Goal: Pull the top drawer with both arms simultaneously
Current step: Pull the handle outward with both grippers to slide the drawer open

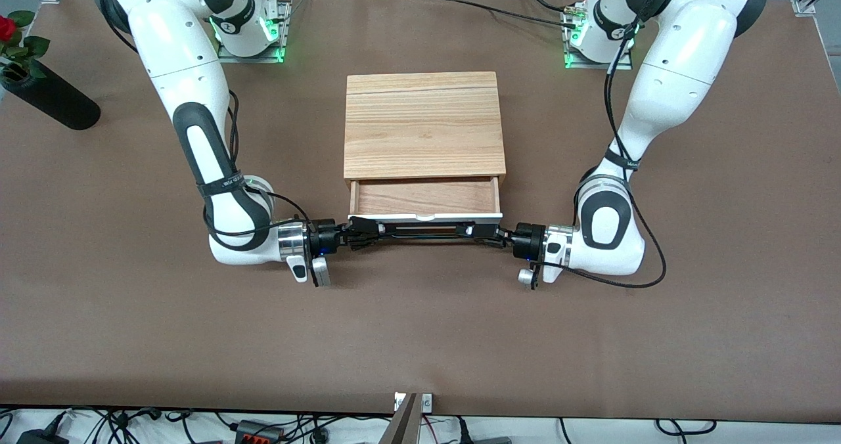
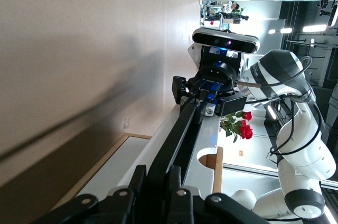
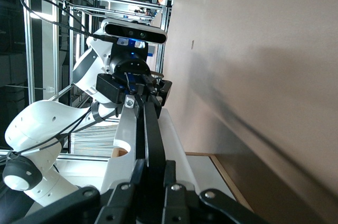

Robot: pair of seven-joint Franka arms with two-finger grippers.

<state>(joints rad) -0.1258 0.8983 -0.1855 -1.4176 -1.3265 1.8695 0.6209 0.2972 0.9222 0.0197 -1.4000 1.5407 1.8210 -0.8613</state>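
The top drawer (image 1: 427, 198) stands partly pulled out of the wooden cabinet (image 1: 424, 125), its light wood bottom showing and its white front panel facing the front camera. Its black wire handle (image 1: 424, 231) runs along the panel. My right gripper (image 1: 363, 234) is shut on the handle's end toward the right arm's end of the table. My left gripper (image 1: 487, 233) is shut on the other end. In the left wrist view my left gripper (image 2: 158, 174) clamps the black bar (image 2: 182, 129). In the right wrist view my right gripper (image 3: 153, 168) clamps the bar (image 3: 152, 129).
A black vase with a red rose (image 1: 46, 96) lies at the right arm's end of the table, near the bases. The brown table (image 1: 420, 339) stretches from the drawer to its front edge. A small bracket (image 1: 412, 404) sits at that edge.
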